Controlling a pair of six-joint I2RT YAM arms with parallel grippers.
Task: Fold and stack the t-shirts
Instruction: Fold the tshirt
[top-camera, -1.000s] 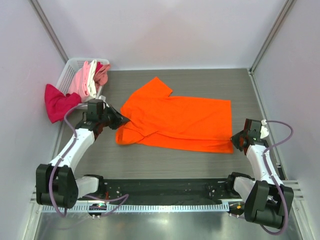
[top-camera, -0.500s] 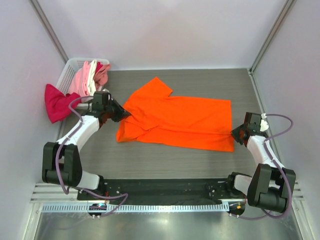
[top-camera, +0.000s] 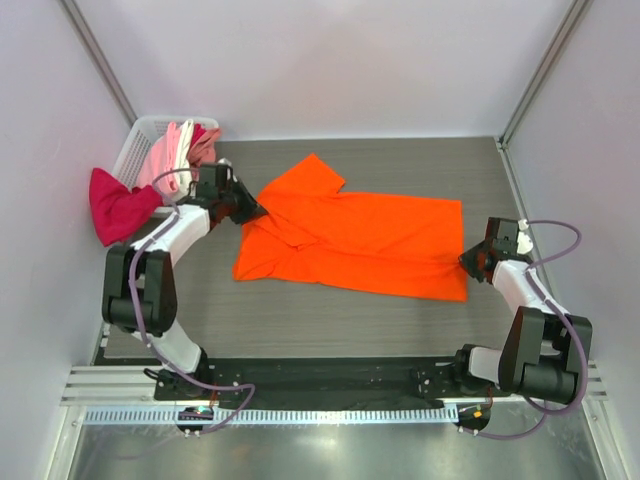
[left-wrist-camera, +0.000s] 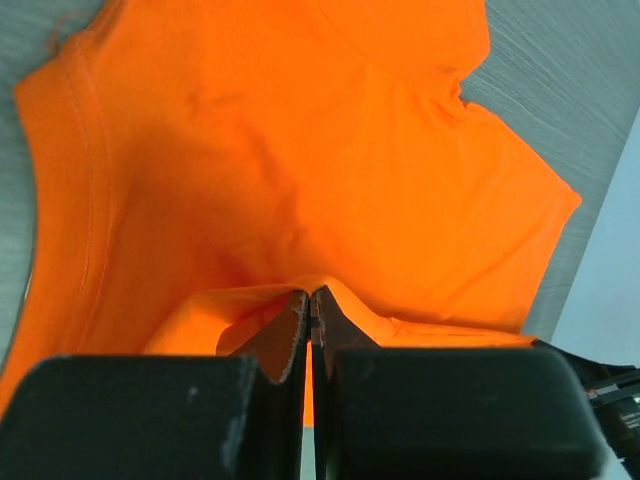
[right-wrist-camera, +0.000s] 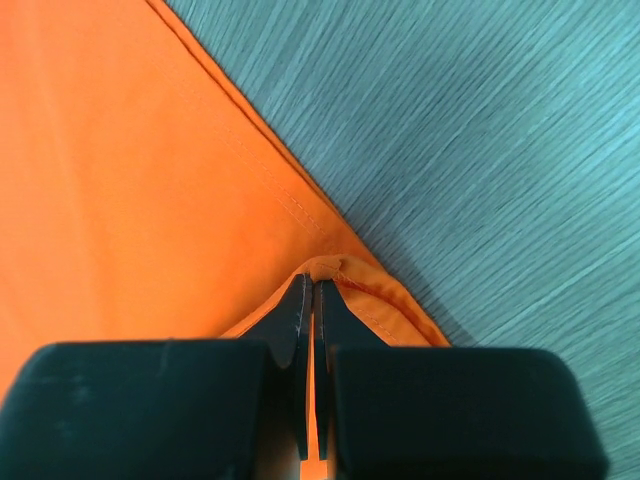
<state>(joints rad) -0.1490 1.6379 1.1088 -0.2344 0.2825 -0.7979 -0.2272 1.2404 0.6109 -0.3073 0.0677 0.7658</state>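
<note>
Orange cloth, a bright short-sleeved t-shirt (top-camera: 370, 240), is partly folded on the grey table (top-camera: 400, 320). Pink, white and magenta t-shirts (top-camera: 172, 160) are left heaped at the white mesh basket (top-camera: 145, 124). The orange shirt's sleeve side is pinched by the closed left gripper (top-camera: 255, 212), and its hem corner by the closed right gripper (top-camera: 468, 262).

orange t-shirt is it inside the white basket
No, the orange t-shirt lies partly folded on the grey table, apart from the white basket in the far left corner.
</note>
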